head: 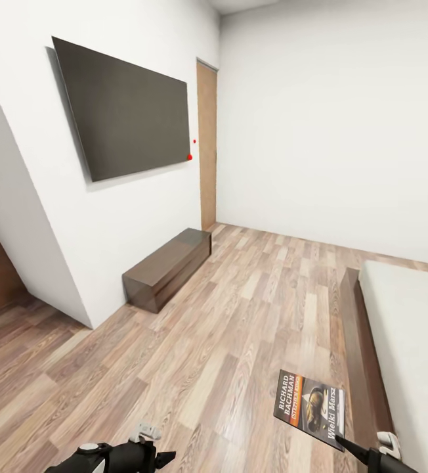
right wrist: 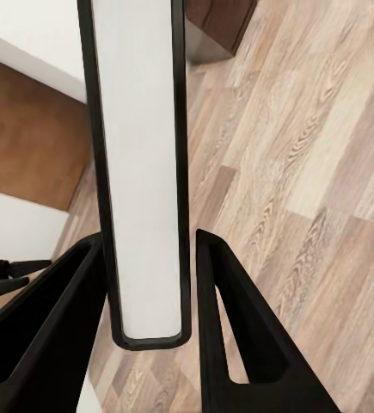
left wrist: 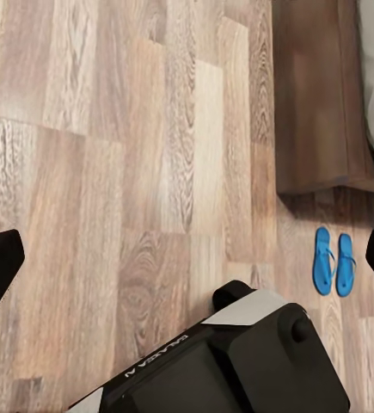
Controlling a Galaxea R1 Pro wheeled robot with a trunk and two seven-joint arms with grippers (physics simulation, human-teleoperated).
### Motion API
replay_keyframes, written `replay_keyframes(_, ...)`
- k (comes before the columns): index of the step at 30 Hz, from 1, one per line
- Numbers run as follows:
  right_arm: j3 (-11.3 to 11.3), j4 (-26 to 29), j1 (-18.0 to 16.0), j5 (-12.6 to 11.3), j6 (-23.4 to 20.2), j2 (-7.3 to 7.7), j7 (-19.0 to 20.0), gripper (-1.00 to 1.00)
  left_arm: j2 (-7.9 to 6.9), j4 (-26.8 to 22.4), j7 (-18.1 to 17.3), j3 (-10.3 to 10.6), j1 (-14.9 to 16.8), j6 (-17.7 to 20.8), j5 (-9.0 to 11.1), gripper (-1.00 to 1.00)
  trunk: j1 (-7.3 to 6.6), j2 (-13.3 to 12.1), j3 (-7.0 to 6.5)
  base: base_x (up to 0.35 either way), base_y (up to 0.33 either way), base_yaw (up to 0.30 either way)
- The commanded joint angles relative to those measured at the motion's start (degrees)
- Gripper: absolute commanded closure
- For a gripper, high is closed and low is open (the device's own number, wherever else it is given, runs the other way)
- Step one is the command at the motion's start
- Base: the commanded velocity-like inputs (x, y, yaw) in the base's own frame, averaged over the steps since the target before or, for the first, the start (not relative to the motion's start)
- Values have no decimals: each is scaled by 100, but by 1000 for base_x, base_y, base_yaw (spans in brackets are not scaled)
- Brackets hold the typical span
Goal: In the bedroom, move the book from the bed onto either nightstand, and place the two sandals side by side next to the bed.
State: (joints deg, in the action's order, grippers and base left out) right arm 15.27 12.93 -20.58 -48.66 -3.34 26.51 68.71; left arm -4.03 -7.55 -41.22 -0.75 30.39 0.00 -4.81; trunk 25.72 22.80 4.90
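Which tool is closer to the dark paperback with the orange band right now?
Right. The right tool is clamped on the dark paperback with the orange band, holding its edge between both fingers. The left tool sits open, off to the book's left over the wood plank floor.

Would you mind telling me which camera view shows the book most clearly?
The head view: the book faces the camera with its cover and "Richard Bachman" lettering readable, held by the right gripper. The right wrist view gives just its white page edge, seen edge-on between the jaws.
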Motion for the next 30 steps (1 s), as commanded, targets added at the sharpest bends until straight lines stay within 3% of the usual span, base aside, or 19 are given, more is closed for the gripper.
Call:
replay_keyframes(1, 38, -1, -8, -61, -35, 4, 16, 100, -1, -10, -18, -13, 2, 0, -47, -100, 6, 12, 13, 296, 0, -179)
replay_keyframes(11, 38, -1, -8, -65, -35, 4, 28, 100, -1, -10, -18, -13, 2, 0, -47, -100, 6, 12, 13, 271, 0, -48)
replay_keyframes(30, 38, -1, -8, -65, -34, 4, 28, 100, -1, -10, -18, -13, 2, 0, -47, -100, 6, 12, 13, 8, 0, -181)
